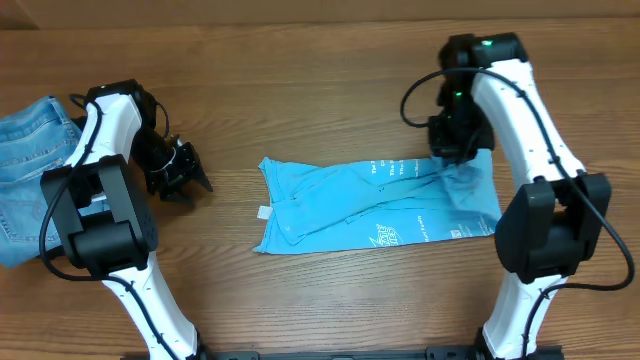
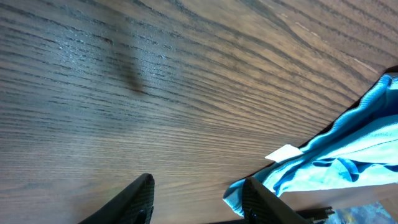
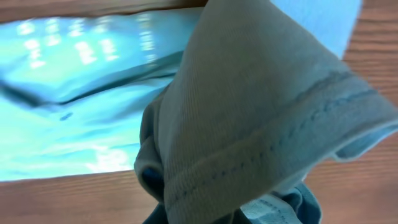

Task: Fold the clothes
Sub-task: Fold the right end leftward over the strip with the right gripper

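Note:
The sky-blue T-shirt [image 1: 375, 205] lies as a long folded band in the middle of the table, with white lettering near its right part. My right gripper [image 1: 456, 152] is shut on the shirt's far right corner and holds a hemmed fold [image 3: 261, 124] lifted up close to its camera; its fingers are hidden by the cloth. My left gripper [image 1: 188, 178] is open and empty, low over bare wood just left of the shirt. In the left wrist view its fingers [image 2: 199, 202] straddle bare table, with the shirt's left corner and white tag [image 2: 323, 162] beside the right finger.
Faded blue denim jeans [image 1: 25, 165] lie at the table's left edge behind the left arm. Both arm bases stand at the near edge. Bare wood lies between the left gripper and the shirt.

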Controlling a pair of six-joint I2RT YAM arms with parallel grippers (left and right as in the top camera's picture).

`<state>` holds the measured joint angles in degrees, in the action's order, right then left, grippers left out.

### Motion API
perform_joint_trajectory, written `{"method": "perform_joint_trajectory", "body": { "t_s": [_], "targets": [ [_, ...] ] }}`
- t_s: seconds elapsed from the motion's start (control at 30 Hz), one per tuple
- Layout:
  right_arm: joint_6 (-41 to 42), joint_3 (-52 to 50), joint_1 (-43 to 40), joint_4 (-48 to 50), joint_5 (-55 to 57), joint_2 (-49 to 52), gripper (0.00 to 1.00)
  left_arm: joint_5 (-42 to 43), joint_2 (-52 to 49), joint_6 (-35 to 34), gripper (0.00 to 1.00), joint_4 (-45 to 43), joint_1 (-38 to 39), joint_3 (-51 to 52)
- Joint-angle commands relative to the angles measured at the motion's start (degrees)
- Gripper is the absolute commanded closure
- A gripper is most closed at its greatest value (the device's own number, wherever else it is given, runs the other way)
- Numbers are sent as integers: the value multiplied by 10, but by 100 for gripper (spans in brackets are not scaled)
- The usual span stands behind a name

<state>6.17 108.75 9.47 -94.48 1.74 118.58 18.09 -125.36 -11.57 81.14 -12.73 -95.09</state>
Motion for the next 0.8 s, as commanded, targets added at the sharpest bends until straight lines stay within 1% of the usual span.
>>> {"method": "perform_joint_trajectory", "body": {
  "t_s": [0.0, 0.13, 0.17, 0.2, 0.27, 0.4, 0.47, 0.5, 0.63, 0.77],
  "targets": [
    [0, -17, 40, 16, -6, -15, 96, 10, 14, 13, 51, 2, 2, -11],
    [0, -63, 80, 42, -23, -15, 94, 10, 14, 18, 51, 7, 2, -11],
    [0, -65, 85, 44, -24, -15, 88, 10, 14, 18, 51, 7, 2, -11],
    [0, -68, 89, 46, -24, -15, 77, 10, 14, 18, 51, 7, 2, -11],
    [-1, -68, 93, 47, -23, -15, 71, 10, 14, 18, 51, 7, 2, -11],
    [-2, -68, 87, 57, -22, -15, 70, 10, 14, 18, 51, 7, 2, -11],
    [-18, -68, 82, 57, -23, -15, 70, 10, 14, 18, 51, 7, 2, -11],
    [-17, -68, 81, 57, -8, -15, 70, 10, 14, 18, 51, 7, 2, -11],
    [43, -68, 56, 51, 64, -15, 70, 10, 14, 18, 50, 7, 3, -11],
    [43, -76, 42, 65, 50, -15, 71, 10, 14, 23, 51, 11, 3, -11]
  ]
}}
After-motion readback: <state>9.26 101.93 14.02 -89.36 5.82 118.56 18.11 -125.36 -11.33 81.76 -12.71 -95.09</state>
